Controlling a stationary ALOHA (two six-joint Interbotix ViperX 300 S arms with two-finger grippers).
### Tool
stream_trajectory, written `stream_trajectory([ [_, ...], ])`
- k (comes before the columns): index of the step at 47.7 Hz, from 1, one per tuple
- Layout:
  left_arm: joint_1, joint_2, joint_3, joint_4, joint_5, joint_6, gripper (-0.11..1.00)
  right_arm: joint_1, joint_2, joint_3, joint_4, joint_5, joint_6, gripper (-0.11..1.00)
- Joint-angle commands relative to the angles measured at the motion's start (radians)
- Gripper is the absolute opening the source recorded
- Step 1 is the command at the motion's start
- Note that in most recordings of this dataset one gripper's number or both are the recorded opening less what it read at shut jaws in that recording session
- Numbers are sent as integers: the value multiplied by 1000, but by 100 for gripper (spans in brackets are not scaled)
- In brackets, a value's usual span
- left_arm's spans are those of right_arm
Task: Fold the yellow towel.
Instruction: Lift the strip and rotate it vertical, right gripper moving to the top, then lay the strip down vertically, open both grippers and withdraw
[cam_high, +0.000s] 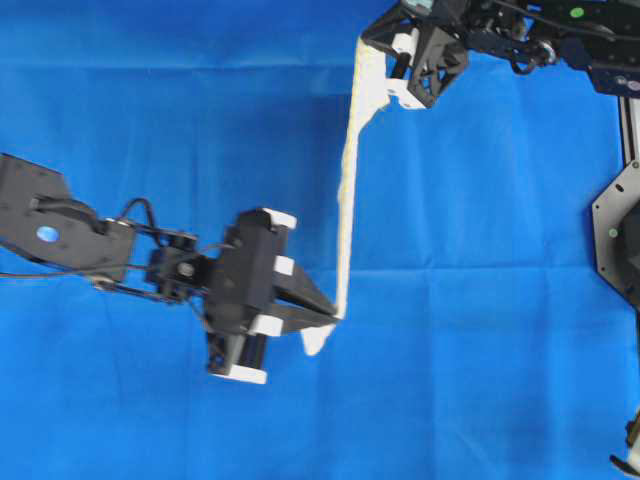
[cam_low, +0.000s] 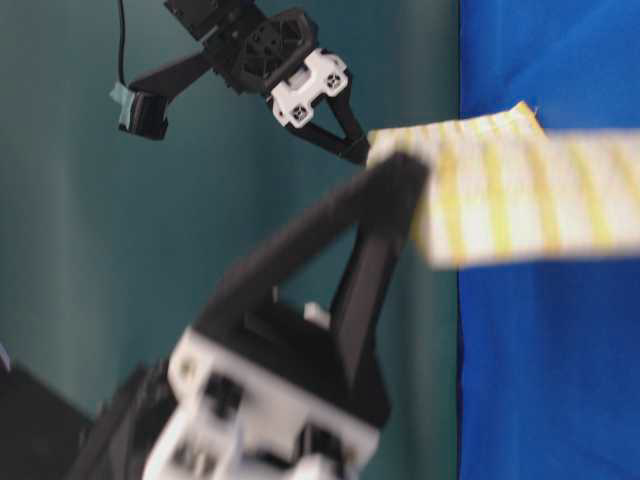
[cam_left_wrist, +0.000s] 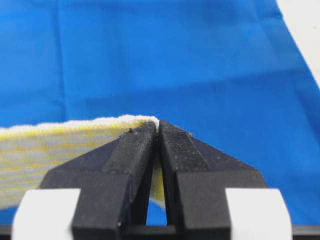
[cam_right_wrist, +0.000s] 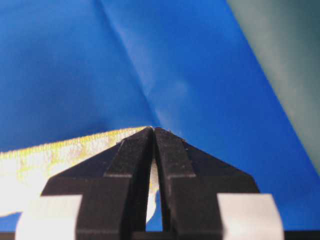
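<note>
The yellow towel (cam_high: 346, 190) hangs in the air, stretched edge-on between my two grippers, so from overhead it shows as a thin cream and yellow strip. My left gripper (cam_high: 335, 316) is shut on its near corner, and my right gripper (cam_high: 368, 45) is shut on its far corner. The table-level view shows the towel (cam_low: 520, 190) as a striped band held above the blue cloth. In the left wrist view the towel (cam_left_wrist: 60, 145) runs left from the pinched fingers (cam_left_wrist: 134, 150). In the right wrist view the towel (cam_right_wrist: 60, 160) also runs left from the fingers (cam_right_wrist: 131, 155).
The large plain blue cloth (cam_high: 480, 350) covers the whole table under the towel, with creases in it. A black arm base (cam_high: 618, 230) stands at the right edge of the overhead view. The left arm (cam_high: 90, 245) reaches in from the left.
</note>
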Motion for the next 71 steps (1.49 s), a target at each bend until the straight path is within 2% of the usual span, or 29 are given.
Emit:
stream_trajectory([
  [1, -15, 21, -71, 2, -5, 25, 2, -23, -5, -32, -9, -5, -2, 2],
  [5, -15, 46, -100, 2, -3, 43, 2, -25, -5, -37, -11, -5, -2, 2],
  [24, -3, 77, -141, 2, -6, 46, 2, -28, -55, -9, -14, 2, -3, 2],
  [37, 14, 173, -259, 2, -5, 60, 2, -29, -138, 60, -14, 48, -2, 2],
  [43, 14, 201, -279, 2, -6, 61, 2, -29, -141, 66, -15, 71, -2, 2],
  [58, 2, 169, -196, -11, -29, 37, 2, 15, -35, -11, -14, 72, -2, 2],
  [71, -31, 95, -25, -14, -130, -75, 2, 58, 117, -150, -15, 66, -5, 2],
])
